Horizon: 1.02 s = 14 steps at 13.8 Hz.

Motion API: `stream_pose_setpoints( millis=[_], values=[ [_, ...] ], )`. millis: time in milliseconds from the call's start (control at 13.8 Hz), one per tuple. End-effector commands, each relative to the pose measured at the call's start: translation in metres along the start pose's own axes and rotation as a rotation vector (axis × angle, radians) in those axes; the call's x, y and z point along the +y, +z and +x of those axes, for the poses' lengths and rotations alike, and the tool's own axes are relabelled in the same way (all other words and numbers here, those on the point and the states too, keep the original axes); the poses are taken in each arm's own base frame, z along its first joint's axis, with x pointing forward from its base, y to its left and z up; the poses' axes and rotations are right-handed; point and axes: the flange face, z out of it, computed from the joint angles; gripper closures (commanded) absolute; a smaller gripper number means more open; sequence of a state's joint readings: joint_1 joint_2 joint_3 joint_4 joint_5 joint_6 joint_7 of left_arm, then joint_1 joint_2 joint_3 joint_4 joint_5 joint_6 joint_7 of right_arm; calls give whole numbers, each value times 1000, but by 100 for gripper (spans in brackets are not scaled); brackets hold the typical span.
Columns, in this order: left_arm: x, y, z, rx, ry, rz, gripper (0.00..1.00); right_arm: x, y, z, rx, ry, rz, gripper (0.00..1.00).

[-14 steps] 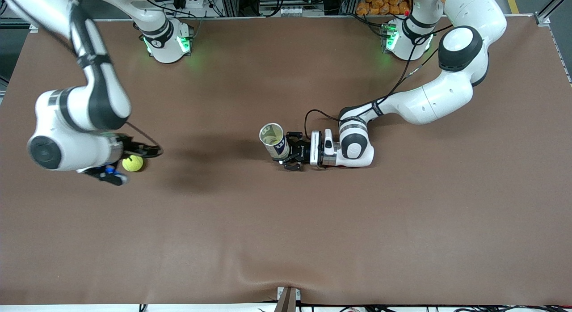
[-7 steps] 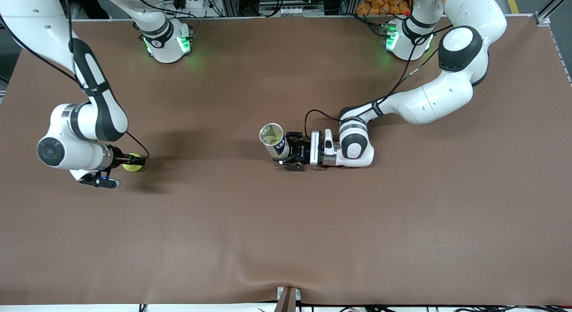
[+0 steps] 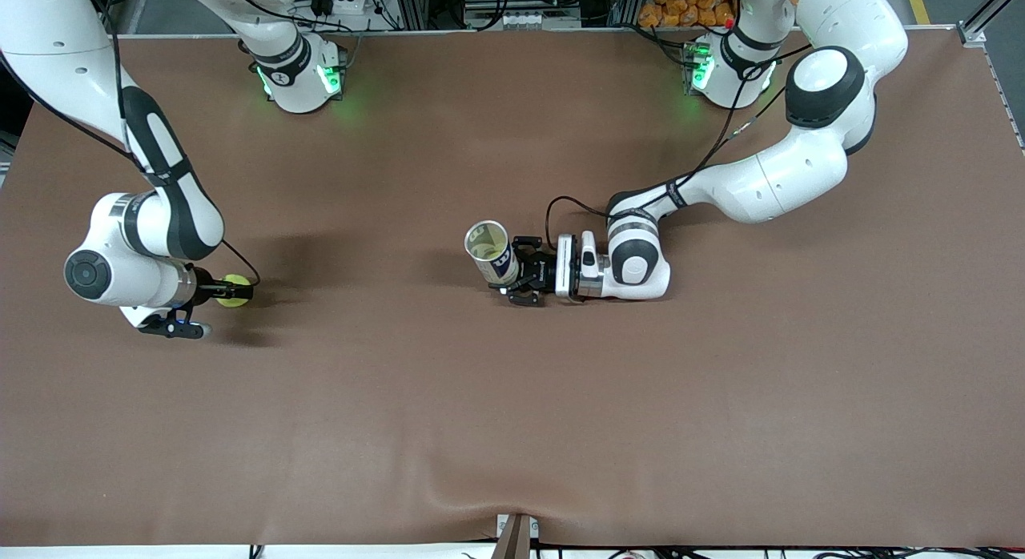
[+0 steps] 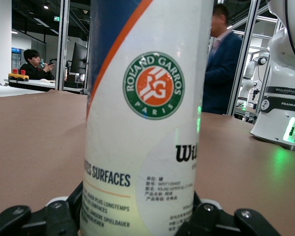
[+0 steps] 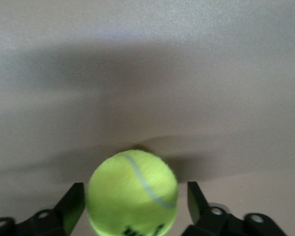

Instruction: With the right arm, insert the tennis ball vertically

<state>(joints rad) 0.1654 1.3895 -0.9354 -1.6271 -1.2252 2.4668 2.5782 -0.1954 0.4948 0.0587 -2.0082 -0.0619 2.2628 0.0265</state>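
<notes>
A yellow-green tennis ball (image 3: pixel 236 299) lies on the brown table toward the right arm's end. My right gripper (image 3: pixel 232 290) is down at the ball, open, with one finger on each side and a small gap to each. The right wrist view shows the ball (image 5: pixel 132 194) between the open fingers (image 5: pixel 74 196). My left gripper (image 3: pixel 516 275) is shut on an open white tennis ball can (image 3: pixel 488 245) and holds it upright at the table's middle. The can (image 4: pixel 147 118) fills the left wrist view, gripped near its base.
The brown table cover (image 3: pixel 512 431) has a wrinkle at its near edge. The two arm bases (image 3: pixel 292 74) with green lights stand along the edge farthest from the front camera. Cables trail from the left arm's wrist.
My right arm has swung lower and drawn in, bringing its gripper down around the ball. The ball has barely moved. The left arm and can have not moved.
</notes>
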Motion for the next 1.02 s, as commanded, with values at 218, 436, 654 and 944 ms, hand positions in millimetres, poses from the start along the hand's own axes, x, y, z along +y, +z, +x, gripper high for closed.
stream_pose_setpoints(
  millis=[218, 436, 654, 944],
  values=[
    [-3, 0, 2, 2, 13, 2, 24, -7, -6, -2, -5, -24, -1, 100],
    [-3, 0, 2, 2, 13, 2, 24, -38, -59, -3, -106, -2, 68, 100],
    [-3, 0, 3, 4, 12, 2, 24, -78, -110, -11, -233, 45, 183, 100],
    [-7, 4, 5, 4, 23, 6, 24, -212, -173, -49, -272, 231, 181, 100]
  ],
)
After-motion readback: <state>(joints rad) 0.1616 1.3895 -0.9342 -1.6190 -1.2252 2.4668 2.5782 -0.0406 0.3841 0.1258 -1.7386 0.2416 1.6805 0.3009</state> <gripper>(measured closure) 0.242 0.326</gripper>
